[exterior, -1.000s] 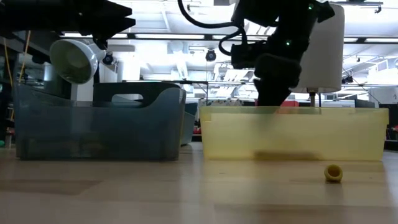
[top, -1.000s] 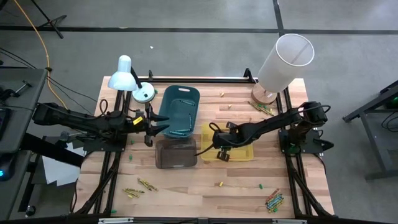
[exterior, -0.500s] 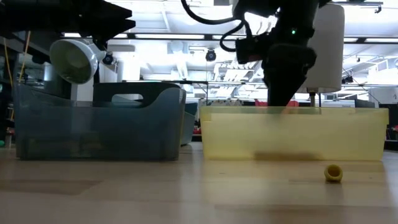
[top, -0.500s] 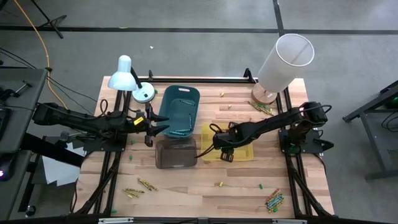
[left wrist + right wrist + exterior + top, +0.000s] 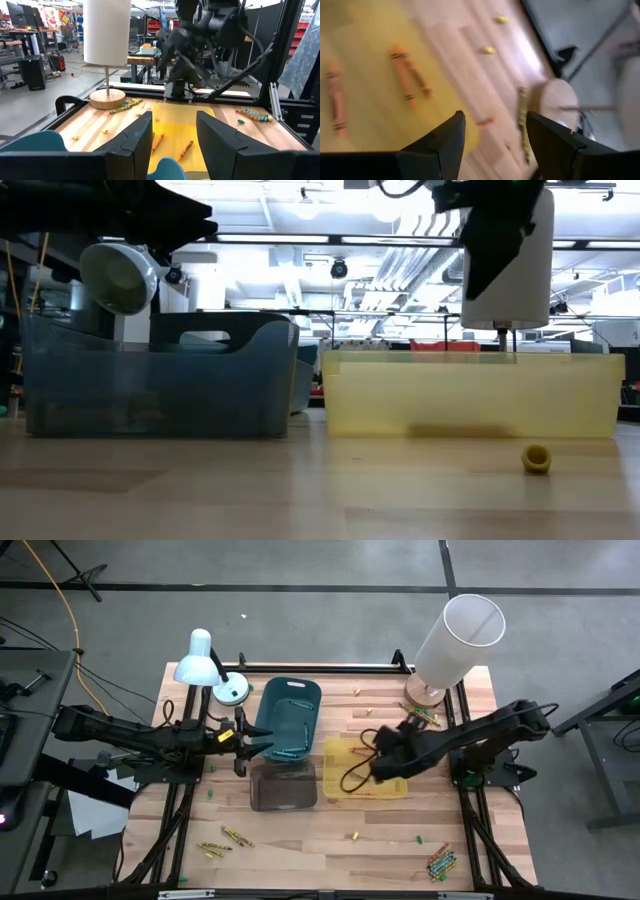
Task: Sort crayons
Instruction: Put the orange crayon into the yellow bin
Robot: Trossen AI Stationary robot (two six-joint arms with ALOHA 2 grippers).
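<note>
Three orange crayons (image 5: pixel 409 77), paper-wrapped with dark bands, wrapper print unreadable, lie in the yellow bin (image 5: pixel 335 747) at table centre; right gripper (image 5: pixel 492 145) above, fingers apart, empty; left gripper (image 5: pixel 173 135) at 9 o'clock, parted, empty.

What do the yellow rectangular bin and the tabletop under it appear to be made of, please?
The yellow rectangular bin looks like translucent plastic: light glows through its smooth walls. The tabletop looks like pale wood with a satin finish, judging by its plank lines and soft reflections.
</note>
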